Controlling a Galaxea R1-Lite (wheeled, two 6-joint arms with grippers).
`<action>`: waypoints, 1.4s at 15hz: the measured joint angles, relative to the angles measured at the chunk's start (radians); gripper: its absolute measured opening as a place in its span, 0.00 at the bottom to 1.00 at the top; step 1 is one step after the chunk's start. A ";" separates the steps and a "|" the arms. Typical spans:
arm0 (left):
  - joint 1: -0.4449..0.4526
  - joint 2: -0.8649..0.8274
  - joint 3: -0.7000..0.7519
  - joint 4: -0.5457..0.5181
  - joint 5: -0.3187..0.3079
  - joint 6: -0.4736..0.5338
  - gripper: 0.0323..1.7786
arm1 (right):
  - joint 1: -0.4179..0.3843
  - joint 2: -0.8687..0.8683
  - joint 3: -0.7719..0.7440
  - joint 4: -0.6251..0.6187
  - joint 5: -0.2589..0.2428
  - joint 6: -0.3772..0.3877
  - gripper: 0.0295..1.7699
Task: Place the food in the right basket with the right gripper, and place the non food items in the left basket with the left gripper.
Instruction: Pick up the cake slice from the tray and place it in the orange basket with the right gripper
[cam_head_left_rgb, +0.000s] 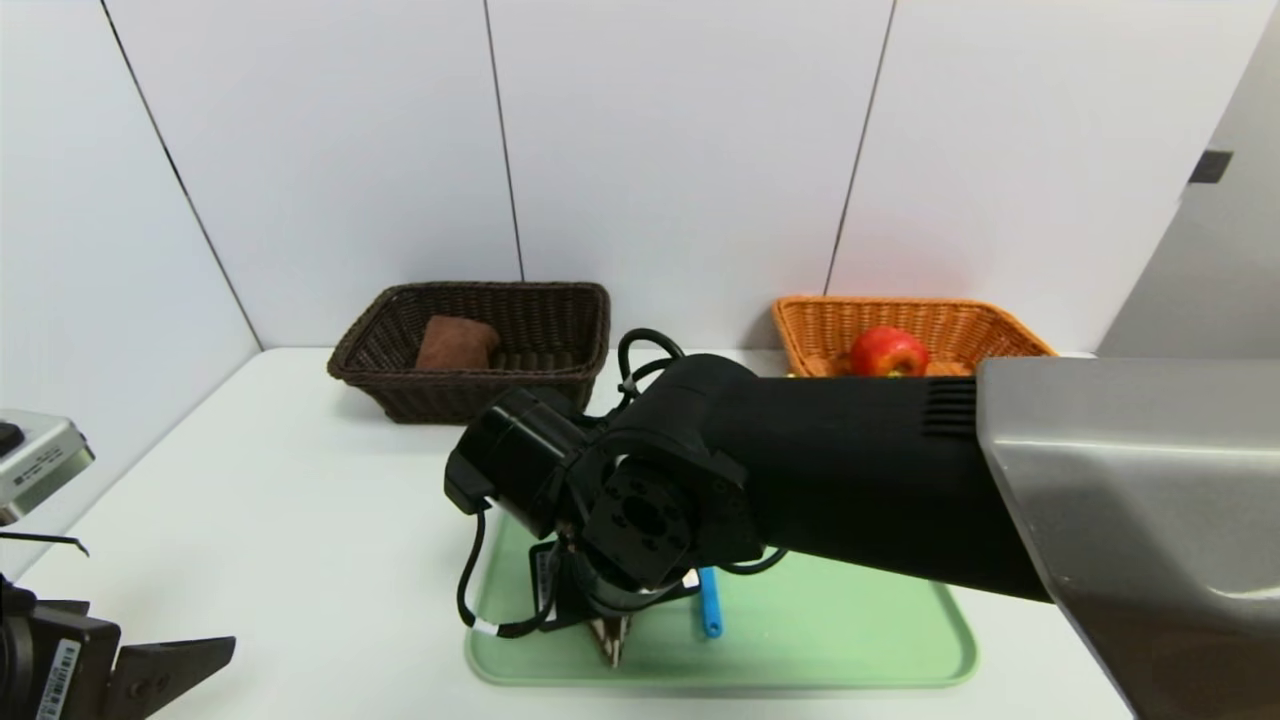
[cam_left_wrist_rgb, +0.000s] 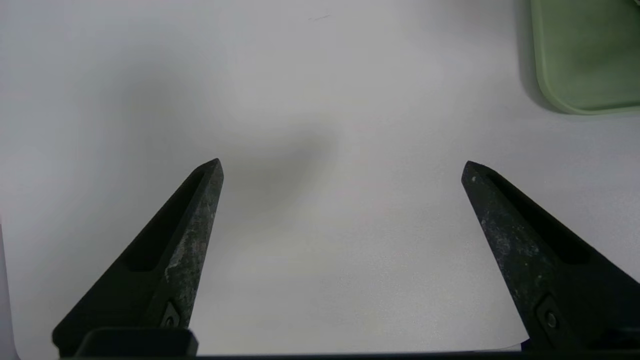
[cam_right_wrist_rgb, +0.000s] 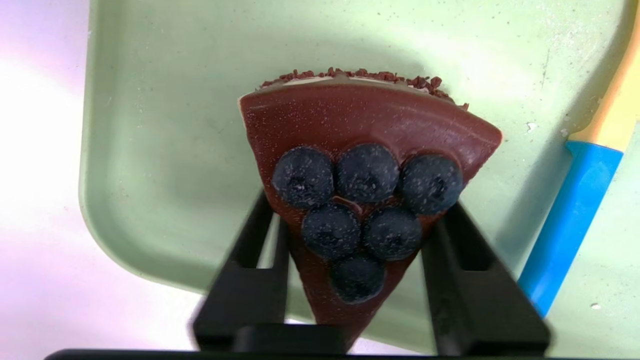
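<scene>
Two baskets stand at the back of the white table (cam_head_left_rgb: 300, 500): a dark brown basket (cam_head_left_rgb: 475, 345) at 11 o'clock holding a brown block (cam_head_left_rgb: 457, 343), an orange basket (cam_head_left_rgb: 905, 325) at 1 o'clock holding a red apple (cam_head_left_rgb: 888, 352). Right gripper (cam_right_wrist_rgb: 350, 235) is down over the green tray (cam_head_left_rgb: 850, 640) at 6 o'clock, its fingers (cam_right_wrist_rgb: 252, 285) closed against both slanted sides of a chocolate cake slice (cam_right_wrist_rgb: 365, 165) topped with blueberries, with a blue-handled knife (cam_right_wrist_rgb: 575, 210) lying just beside it at 3 o'clock on the tray. Left gripper (cam_left_wrist_rgb: 342, 167) hangs parked over bare table at 8 o'clock, spread wide and holding nothing.
</scene>
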 joint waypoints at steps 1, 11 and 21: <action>0.000 0.001 -0.004 -0.001 -0.001 0.000 0.95 | 0.000 -0.010 0.000 0.001 0.003 -0.001 0.36; -0.003 0.165 -0.135 -0.195 -0.197 -0.012 0.95 | -0.124 -0.343 0.000 -0.029 0.099 -0.269 0.36; -0.176 0.443 -0.280 -0.390 -0.239 -0.038 0.95 | -0.622 -0.519 0.002 -0.163 0.228 -0.433 0.36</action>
